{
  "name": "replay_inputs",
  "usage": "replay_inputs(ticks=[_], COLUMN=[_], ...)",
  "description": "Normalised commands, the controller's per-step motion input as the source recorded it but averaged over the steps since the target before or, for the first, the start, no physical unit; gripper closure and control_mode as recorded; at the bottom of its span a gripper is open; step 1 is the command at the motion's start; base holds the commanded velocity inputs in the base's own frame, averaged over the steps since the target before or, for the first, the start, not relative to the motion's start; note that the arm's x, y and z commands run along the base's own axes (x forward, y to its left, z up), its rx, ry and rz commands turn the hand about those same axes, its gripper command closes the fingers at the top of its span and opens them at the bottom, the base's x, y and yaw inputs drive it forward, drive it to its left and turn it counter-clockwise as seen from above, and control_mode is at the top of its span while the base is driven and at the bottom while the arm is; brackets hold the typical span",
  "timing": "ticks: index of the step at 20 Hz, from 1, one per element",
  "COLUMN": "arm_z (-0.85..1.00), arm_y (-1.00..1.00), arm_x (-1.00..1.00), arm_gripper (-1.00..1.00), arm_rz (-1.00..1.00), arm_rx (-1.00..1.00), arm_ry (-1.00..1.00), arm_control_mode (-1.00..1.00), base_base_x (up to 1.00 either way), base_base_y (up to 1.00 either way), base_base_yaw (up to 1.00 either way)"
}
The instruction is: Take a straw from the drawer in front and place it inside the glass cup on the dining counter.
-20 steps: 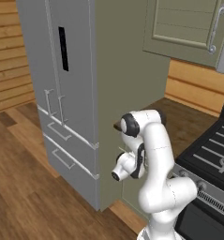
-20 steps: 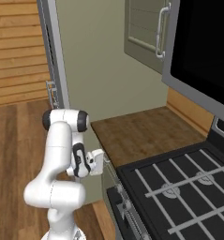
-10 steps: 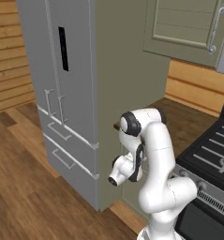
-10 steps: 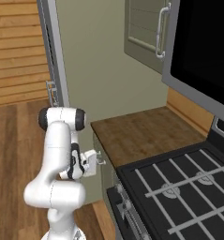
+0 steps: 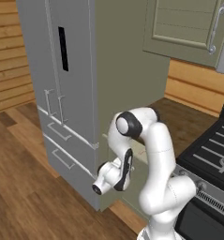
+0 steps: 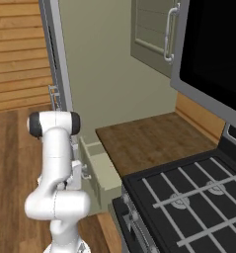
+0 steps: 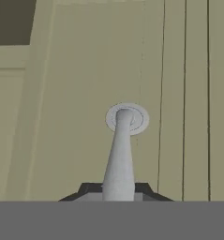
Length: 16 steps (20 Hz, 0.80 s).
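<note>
The hand view looks straight at the sage-green front panel of the drawer (image 7: pixel 76 117). Its silver handle (image 7: pixel 120 150) runs down between my two dark fingertips, and my gripper (image 7: pixel 118 190) is shut on it. From the right base view the drawer (image 6: pixel 103 170) stands a little way out from under the wooden counter, with my gripper (image 6: pixel 84 173) at its front. In the left base view my hand (image 5: pixel 114 174) hangs low in front of the cabinet, below my elbow. The straw, the glass cup and the dining counter are out of view.
A tall grey fridge (image 5: pixel 62 93) with bar-handled drawers stands just left of the drawer. A black stove (image 6: pixel 188 192) lies to the right, beside a wooden counter top (image 6: pixel 149 138). A green wall cabinet (image 5: pixel 188 23) and a dark microwave (image 6: pixel 213 49) hang above.
The fingers have closed from wide open onto the drawer handle. The hand has sunk slightly and moved back, pulling the drawer a little way open. The base has stayed put.
</note>
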Motion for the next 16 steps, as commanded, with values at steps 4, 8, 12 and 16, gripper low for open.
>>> replay_inputs(ticks=[4,8,12,16], arm_z=[0.0,0.0,0.0,0.0], arm_y=[1.0,1.0,1.0,1.0], arm_x=[-0.49,-0.45,-0.45,-0.41], arm_gripper=[1.0,1.0,1.0,-1.0], arm_rz=[0.0,0.0,0.01,0.01], arm_rx=[0.0,0.0,0.0,0.0], arm_ry=[0.15,0.16,0.13,0.07], arm_control_mode=[-1.0,-1.0,-1.0,-1.0], base_base_x=[0.0,0.0,0.0,0.0], base_base_y=[0.0,0.0,0.0,0.0], base_base_yaw=[0.0,0.0,0.0,0.0])
